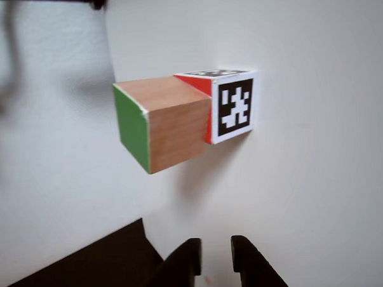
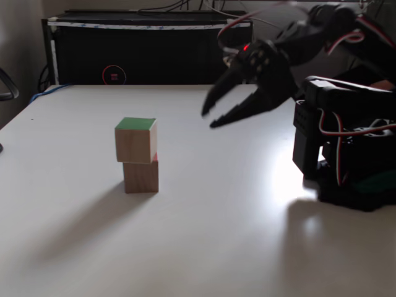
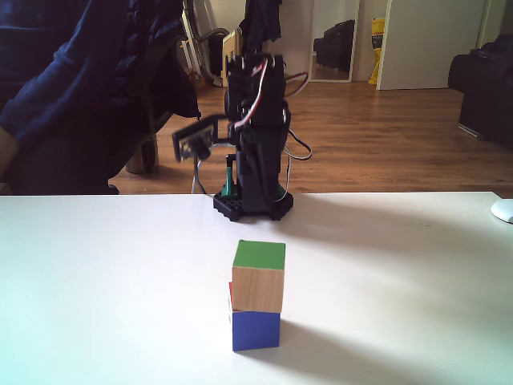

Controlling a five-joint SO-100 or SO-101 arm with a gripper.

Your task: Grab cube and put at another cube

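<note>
Nearly closed and empty, jaws of the black gripper (image 2: 207, 119), raised above the white table (image 2: 235, 247) toward its far right side in a fixed view, well clear of both cubes. Dark fingertips (image 1: 187, 255) at the lower edge of the other view. Stacked near the table's middle: wood-and-green cube (image 2: 135, 140) on top, green face up, sitting slightly askew on the red marker cube (image 2: 141, 177). Same stack, cube (image 3: 258, 277) over red marker cube (image 3: 255, 330), nearer the front edge in a fixed view.

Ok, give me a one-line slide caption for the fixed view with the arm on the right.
Green-topped wooden cube stacked on the second cube on the white table; nearly closed black tool raised clear.
</note>
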